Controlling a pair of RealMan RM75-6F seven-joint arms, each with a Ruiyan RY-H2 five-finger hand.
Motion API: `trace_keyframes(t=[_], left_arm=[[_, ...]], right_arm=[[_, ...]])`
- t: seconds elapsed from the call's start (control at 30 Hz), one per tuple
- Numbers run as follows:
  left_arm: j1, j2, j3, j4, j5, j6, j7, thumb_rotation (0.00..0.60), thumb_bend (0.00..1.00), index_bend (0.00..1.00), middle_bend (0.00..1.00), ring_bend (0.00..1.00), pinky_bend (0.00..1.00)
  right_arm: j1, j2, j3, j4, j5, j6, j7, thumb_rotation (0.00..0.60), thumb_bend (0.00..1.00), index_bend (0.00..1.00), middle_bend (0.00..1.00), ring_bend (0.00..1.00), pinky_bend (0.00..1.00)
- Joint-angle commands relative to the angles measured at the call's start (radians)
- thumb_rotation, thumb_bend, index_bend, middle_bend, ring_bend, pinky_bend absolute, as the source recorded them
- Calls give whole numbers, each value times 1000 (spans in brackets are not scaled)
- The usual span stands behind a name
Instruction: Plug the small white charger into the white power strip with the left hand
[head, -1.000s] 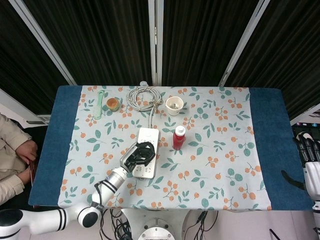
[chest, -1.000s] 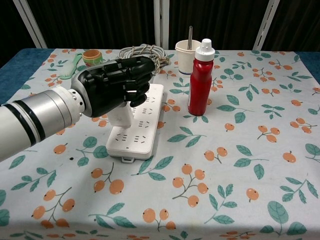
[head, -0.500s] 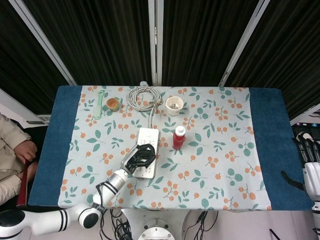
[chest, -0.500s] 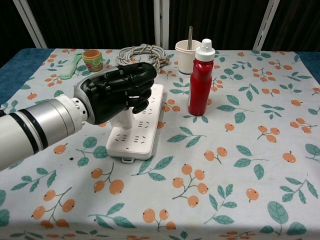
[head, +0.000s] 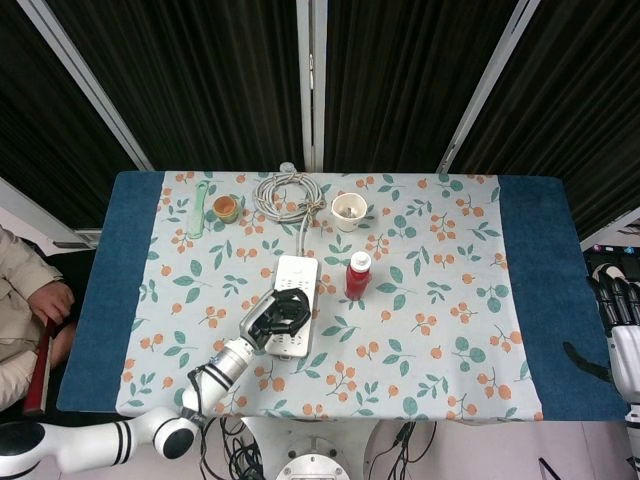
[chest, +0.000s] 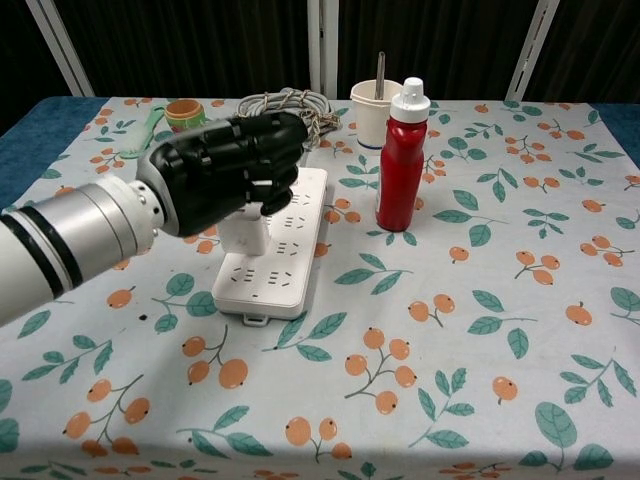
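1. While my closed left hand (chest: 215, 170) is above the small white charger (chest: 246, 232), the charger has stayed in the same place on the white power strip (chest: 290, 262) since a moment ago.
2. My fingers (chest: 262, 160) are curled tight around the top of the charger, just as they were before, so my grip has not slipped.
3. In the chest view the charger stands upright, and its bottom sits right on the near-left part of the strip.
4. I cannot tell if its prongs are inside the holes yet, because my hand and the charger hide that spot.
5. I think my fist is pushing the charger down from above, so the plug is close but not surely in.
6. My right hand (head: 618, 300) hangs far off past the right edge of the counter (head: 530, 300), with its fingers apart and nothing in them.
7. Close to the strip's right side stands the red bottle (chest: 401, 160), so I should not swing that way.
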Motion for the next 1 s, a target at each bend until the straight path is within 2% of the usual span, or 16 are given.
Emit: trace_keyframes(t=[0.03,0.17,0.27,0.4,0.5,0.57,0.6,0.67,0.83,1.0], left_arm=[[18,66,-37,-45,42,81,49,600,476,661,703,649,747],[46,148,-68,-70,42,149,137,600,467,573,652,601,724],[70,219,-71,-49,32,183,268,600,454,504,604,554,663],[116,289,-45,62,31,264,570,600,357,398,509,441,475],[157,322,-8,159,44,339,847,600,229,342,426,333,304],[187,362,29,180,45,355,1015,600,127,283,323,207,157],[201,379,40,176,42,363,1062,600,120,278,313,195,143],[230,409,59,153,31,377,1121,600,70,235,224,97,23],[300,505,117,63,6,397,1285,600,67,205,155,34,0],[376,537,156,-19,20,482,1327,600,67,205,153,34,0]], right_arm=[[0,1,0,0,-2,1,1,600,126,0,24,0,0],[4,6,-1,1,-6,-5,1,600,127,0,24,0,0],[9,13,-2,1,-9,-15,0,600,127,0,24,0,0],[20,22,-4,6,-9,-38,11,600,127,0,24,0,0],[31,20,-3,18,-5,-57,20,600,129,0,10,0,0],[38,14,-1,31,-1,-66,28,600,131,0,0,0,0],[41,11,1,37,1,-70,31,600,131,0,0,0,0],[46,4,2,47,3,-78,36,600,131,0,0,0,0],[55,-9,1,68,15,-97,23,600,131,0,0,0,0],[46,-26,-7,76,14,-86,12,600,131,0,0,0,0]])
